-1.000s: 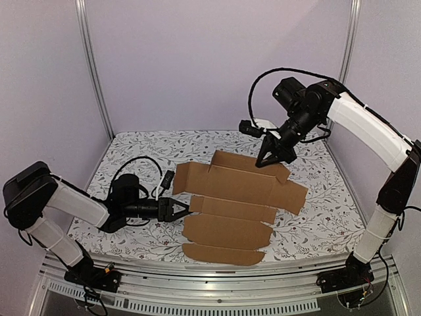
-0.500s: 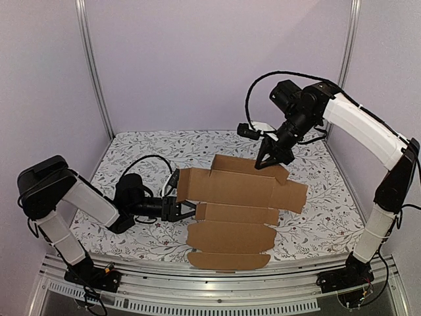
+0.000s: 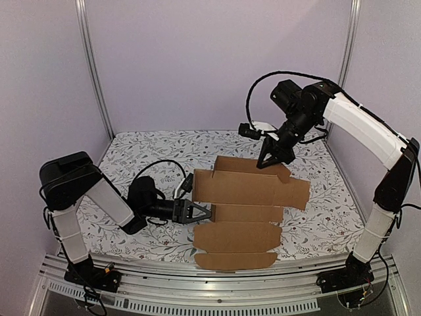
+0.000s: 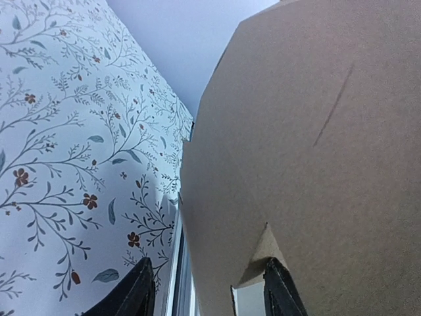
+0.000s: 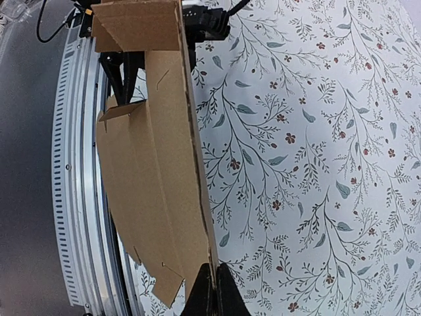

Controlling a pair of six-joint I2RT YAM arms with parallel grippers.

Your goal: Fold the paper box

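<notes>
- The right gripper [image 3: 270,161] is pinched shut on the far flap of the paper box [image 3: 250,204]. In the right wrist view the cardboard edge runs straight down into the closed fingertips [image 5: 210,289].
- The left gripper [image 3: 200,214] has its jaws apart and low at the box's left edge. In the left wrist view the two fingers [image 4: 138,293] stand apart, with brown cardboard filling the space above them.
- The box hangs mostly unfolded above mid-table. Its far panel is lifted and its near flaps hang down toward the rail [image 3: 197,289].
- It is held over a white cloth [image 3: 151,151] printed with grey leaves and small red flowers.
- Pale lilac walls [image 3: 217,59] and aluminium posts [image 3: 92,66] enclose the table.
- Since a second ago the left arm has reached further right, and its gripper has moved in against the box.
- The near part of the sheet has shifted rightward.
- The right gripper has barely moved.
</notes>
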